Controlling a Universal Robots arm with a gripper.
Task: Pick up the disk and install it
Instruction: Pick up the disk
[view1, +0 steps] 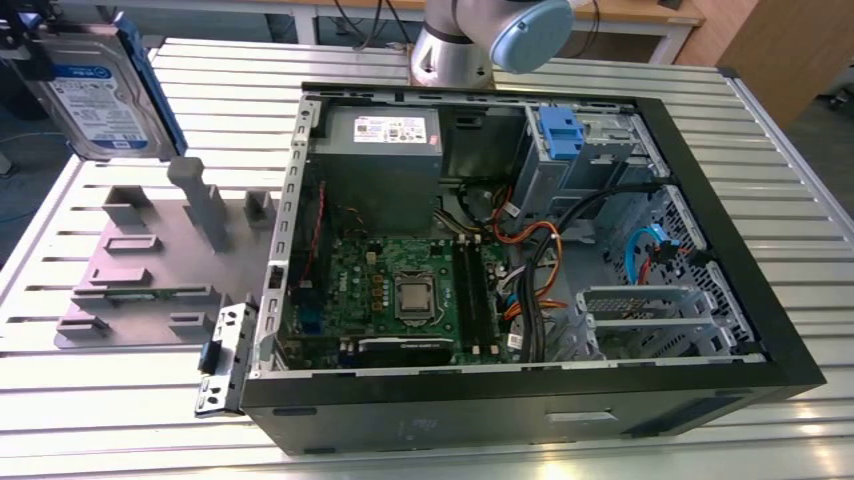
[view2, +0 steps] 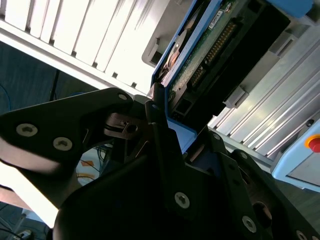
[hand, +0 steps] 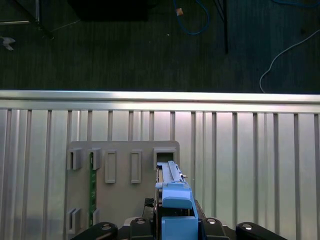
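The disk (view1: 104, 95) hung above the grey fixture (view1: 147, 270), clear of the open case (view1: 534, 400), with the gripper (view2: 172, 132) pinching its blue carrier. We judged this edge grip could let it tilt or slip.

Silver disk (view1: 100, 95), hard drive w/ white-and-blue label, blue carrier frame; upright on edge, up in air, exterior view's upper left, label showing.
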